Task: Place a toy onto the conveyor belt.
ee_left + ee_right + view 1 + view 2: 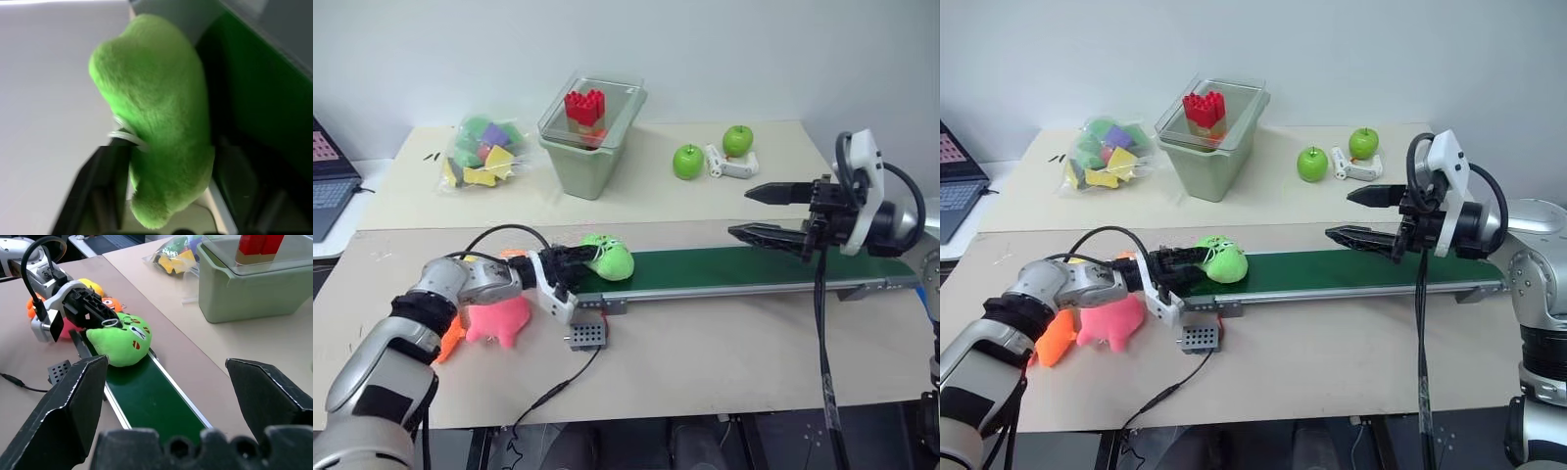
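Note:
The toy [609, 258], a lime-green plush with a small face and a key ring, lies on the left end of the conveyor belt [754, 266], a long dark-green strip in a grey frame. My left gripper [582, 262] reaches in from the left. Its black fingers [98, 186] stand apart on either side of the toy [156, 112], so it is open around it. My right gripper [749, 212] hangs open above the belt's right half with nothing between its fingers. In the right wrist view the toy [122, 340] sits on the belt with the left gripper's fingers over it.
A pink plush [497, 321] and an orange plush [450, 343] lie under my left forearm. A small grey box [587, 336] with a cable sits in front of the belt. Behind stand a green bin [592, 137] with red bricks, a bag of coloured pieces [481, 152] and two green apples [687, 162].

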